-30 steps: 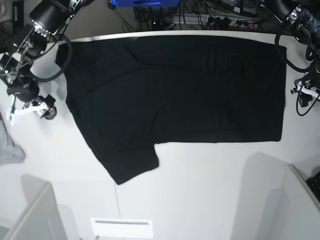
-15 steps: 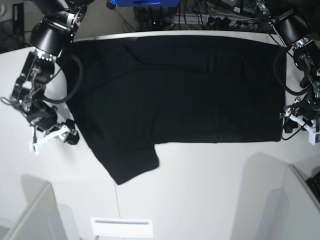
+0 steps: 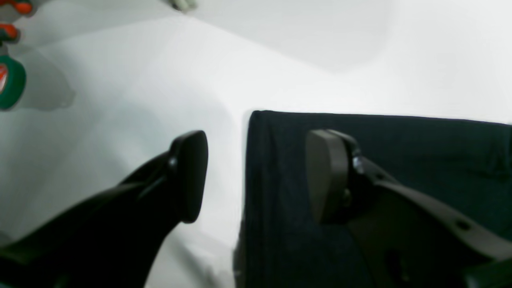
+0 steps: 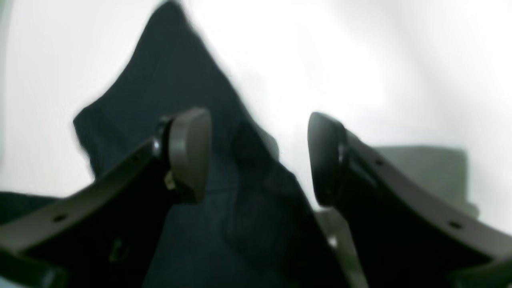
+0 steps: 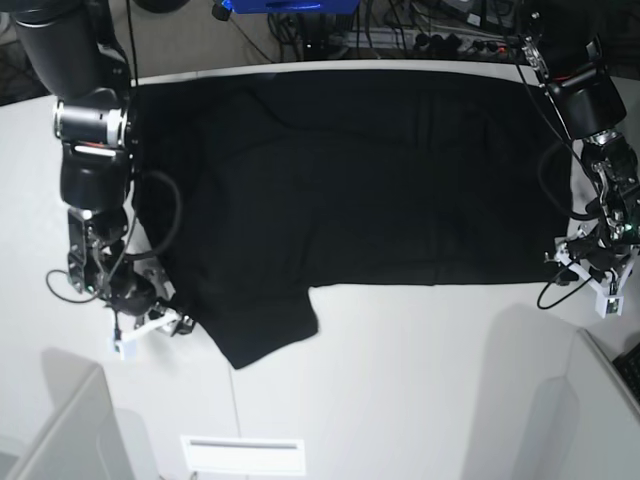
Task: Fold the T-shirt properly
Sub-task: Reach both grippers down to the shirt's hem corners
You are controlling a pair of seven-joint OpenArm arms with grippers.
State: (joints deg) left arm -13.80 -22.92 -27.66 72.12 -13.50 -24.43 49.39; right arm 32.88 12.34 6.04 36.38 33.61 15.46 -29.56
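Both hands, the left hand (image 3: 256, 176) and right hand (image 4: 258, 156), were partly open over edges of the large plain black cloth T-shirt (image 5: 350, 190), which lay flat on the white surface (image 5: 400, 380), not yet folded.

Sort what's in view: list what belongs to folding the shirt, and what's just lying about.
Belongs to the job:
- black T-shirt
- left hand, open at the shirt's corner
- right hand, open over the sleeve

Lying about:
- cables behind the table
- green tape roll

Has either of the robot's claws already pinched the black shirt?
No: in the wrist views both the left gripper and the right gripper are open, with the T-shirt lying flat on the table.
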